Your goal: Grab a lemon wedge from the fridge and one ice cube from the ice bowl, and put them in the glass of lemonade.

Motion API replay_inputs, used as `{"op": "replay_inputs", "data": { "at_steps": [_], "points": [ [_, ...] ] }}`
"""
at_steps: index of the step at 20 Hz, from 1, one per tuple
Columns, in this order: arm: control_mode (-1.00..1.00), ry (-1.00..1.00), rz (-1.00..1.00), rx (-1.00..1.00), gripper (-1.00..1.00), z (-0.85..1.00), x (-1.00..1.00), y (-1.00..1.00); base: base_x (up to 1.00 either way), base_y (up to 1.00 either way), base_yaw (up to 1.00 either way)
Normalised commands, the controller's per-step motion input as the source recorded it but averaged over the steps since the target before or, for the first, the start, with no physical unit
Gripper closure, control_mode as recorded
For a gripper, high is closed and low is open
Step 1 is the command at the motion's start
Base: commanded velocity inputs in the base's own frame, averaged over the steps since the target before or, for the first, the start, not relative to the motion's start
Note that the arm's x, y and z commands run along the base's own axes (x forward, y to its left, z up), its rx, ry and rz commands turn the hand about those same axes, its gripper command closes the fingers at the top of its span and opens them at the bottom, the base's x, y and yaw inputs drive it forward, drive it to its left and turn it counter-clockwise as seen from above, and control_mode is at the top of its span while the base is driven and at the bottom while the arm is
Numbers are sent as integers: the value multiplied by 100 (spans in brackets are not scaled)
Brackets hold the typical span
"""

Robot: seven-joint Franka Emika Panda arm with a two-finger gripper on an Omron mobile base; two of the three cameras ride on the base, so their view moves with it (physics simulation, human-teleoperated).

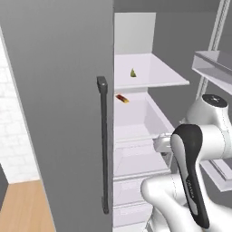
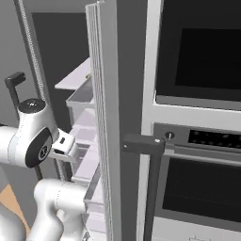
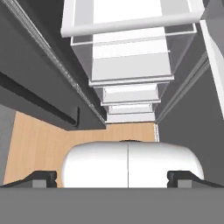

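White arm segments [image 1: 199, 181] fill the near right of the left base view, folded in front of the open fridge [image 1: 63, 90]. To their left, the fridge's closed grey door stands tall, its long dark bar handle [image 1: 103, 145] running straight up and down. Right of that handle the inside opens: a white upper shelf [image 1: 154, 74] carries a small yellow-green lemon wedge [image 1: 133, 73], sitting toward the front middle of the shelf with its tip pointing up. Below it, at the far left of the lower shelf, lies a small red and yellow item [image 1: 122, 98], its long axis slanting from far left to near right. Clear drawers [image 1: 136, 158] stack beneath. Farther right, the swung-out door holds a clear bin [image 1: 213, 63].

From the right base view, the open door [image 2: 113, 117] is seen edge-on, and the black wall oven [image 2: 197, 141] stands to its right.

From the hand view, the hand [image 3: 112, 177] faces down toward the wooden floor [image 3: 48, 140], its two dark fingertips [image 3: 39, 178] set wide apart with nothing between them.
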Motion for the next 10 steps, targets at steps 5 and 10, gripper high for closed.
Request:
{"op": "replay_inputs", "data": {
  "at_steps": [5,10],
  "points": [
    [100,0,0,0,-100,0,0,0,62,0,0],
    [-100,-4,0,0,-100,0,14,1,20,0,0]
  ]
}}
